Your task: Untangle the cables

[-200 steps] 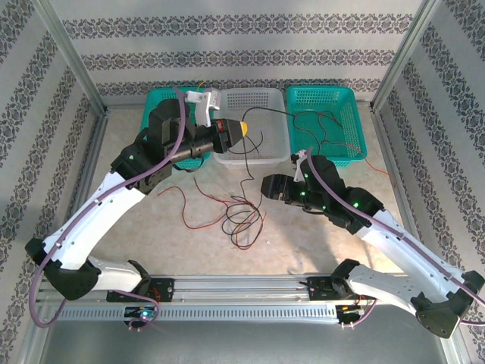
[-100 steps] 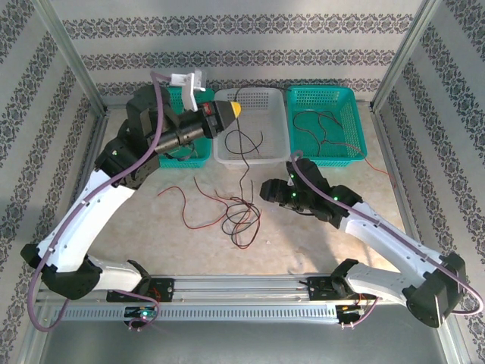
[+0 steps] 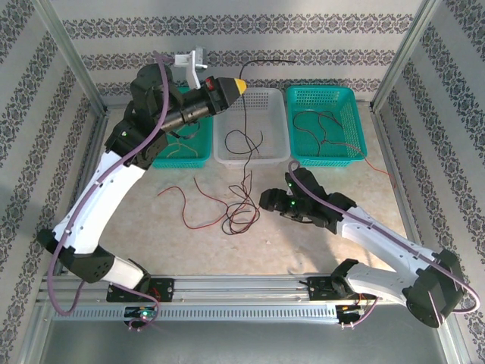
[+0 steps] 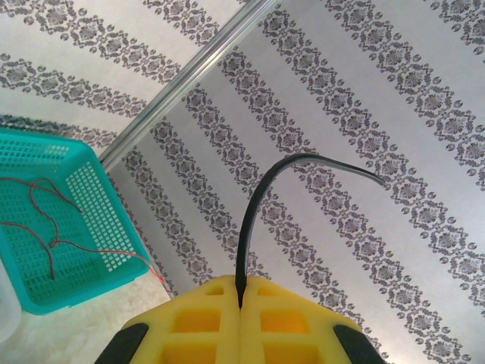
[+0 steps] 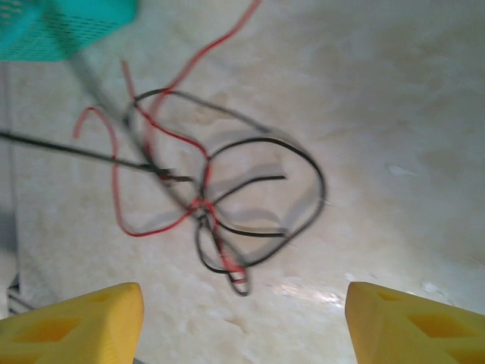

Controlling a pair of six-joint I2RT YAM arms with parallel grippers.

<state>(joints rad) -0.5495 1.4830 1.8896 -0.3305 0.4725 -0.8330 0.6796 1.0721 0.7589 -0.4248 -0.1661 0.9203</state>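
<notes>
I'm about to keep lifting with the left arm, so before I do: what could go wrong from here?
1. The left gripper is shut on the black cable, which runs down into the tangle; lifting may tighten the knot or drag red wires up.
2. That cable hangs across the white basket and might catch its rim.
3. The right gripper is open beside the tangle, pinning nothing down.
</notes>
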